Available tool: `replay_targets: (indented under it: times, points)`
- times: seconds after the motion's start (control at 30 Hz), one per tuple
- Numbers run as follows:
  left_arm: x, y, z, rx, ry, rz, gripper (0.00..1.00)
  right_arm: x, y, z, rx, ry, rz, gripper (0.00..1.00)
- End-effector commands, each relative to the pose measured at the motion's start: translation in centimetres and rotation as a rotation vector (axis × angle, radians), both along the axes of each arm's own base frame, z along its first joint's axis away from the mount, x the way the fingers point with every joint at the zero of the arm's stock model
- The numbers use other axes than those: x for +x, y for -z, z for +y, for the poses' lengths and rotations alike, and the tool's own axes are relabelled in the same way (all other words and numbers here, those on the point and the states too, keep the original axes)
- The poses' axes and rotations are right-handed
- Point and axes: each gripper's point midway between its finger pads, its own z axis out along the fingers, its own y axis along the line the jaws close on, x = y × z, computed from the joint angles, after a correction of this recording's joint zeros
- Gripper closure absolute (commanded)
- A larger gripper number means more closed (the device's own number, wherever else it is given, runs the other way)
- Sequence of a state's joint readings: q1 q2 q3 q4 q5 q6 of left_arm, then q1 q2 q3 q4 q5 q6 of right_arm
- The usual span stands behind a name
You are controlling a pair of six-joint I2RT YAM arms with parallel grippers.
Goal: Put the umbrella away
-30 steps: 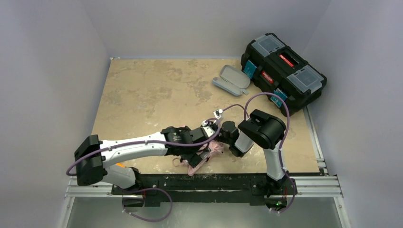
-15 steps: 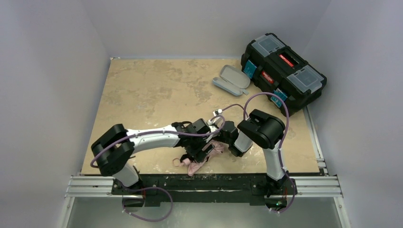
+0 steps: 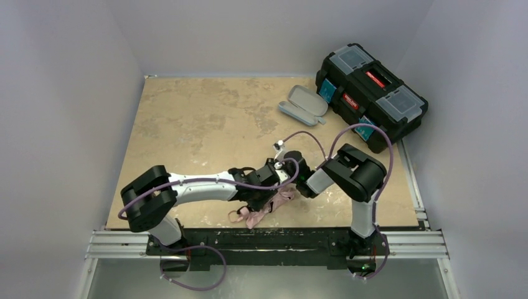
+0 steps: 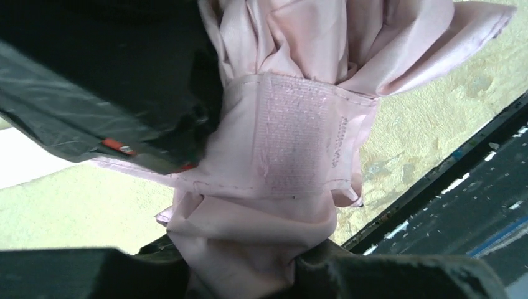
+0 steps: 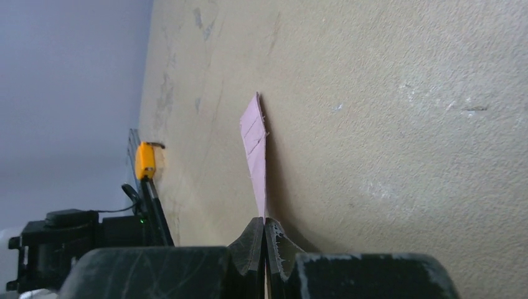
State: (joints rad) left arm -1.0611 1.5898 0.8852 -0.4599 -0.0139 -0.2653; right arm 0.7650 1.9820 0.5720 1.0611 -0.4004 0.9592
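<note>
While your left gripper [image 4: 243, 274] is closed narrow on the bunched pink canopy of the umbrella [image 4: 280, 56], the bundle fills the space straight ahead of its fingers, with the stitched strap [image 4: 292, 149] turned hook-and-loop side toward the wrist and the table [image 4: 75, 218] just beyond. Your right gripper [image 5: 264, 240] is pinched fully together on a thin end of that strap, which sticks out edge-on from its tips, just beside the table surface.
</note>
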Motion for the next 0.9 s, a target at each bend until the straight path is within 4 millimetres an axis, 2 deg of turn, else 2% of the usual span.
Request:
replay_targets:
  times: [0.0, 0.17, 0.23, 0.47, 0.7, 0.87]
  points:
    - [2.4, -0.2, 1.0, 0.113, -0.039, -0.229, 1.0, -2.6, 1.5, -1.9, -0.227, -0.141, 0.072, 1.0]
    - [3.1, -1.3, 0.7, 0.17, -0.038, -0.381, 1.0, -1.4, -4.5, -0.2, -0.209, -0.223, -0.022, 1.0]
    - [3.2, -1.6, 0.5, 0.188, -0.042, -0.431, 1.0, -1.3, -6.0, 0.4, -0.199, -0.251, -0.036, 1.0]
    - [4.1, -3.4, 0.6, 0.253, -0.1, -0.611, 1.0, -1.0, -8.3, 1.6, -0.171, -0.31, -0.041, 1.0]
    - [4.7, -4.4, 0.8, 0.279, -0.155, -0.71, 1.0, 0.7, -12.7, 3.5, -0.114, -0.345, -0.085, 1.0]
    - [5.2, -5.5, 0.9, 0.351, -0.192, -0.804, 1.0, 1.1, -13.8, 4.3, -0.091, -0.355, -0.065, 1.0]
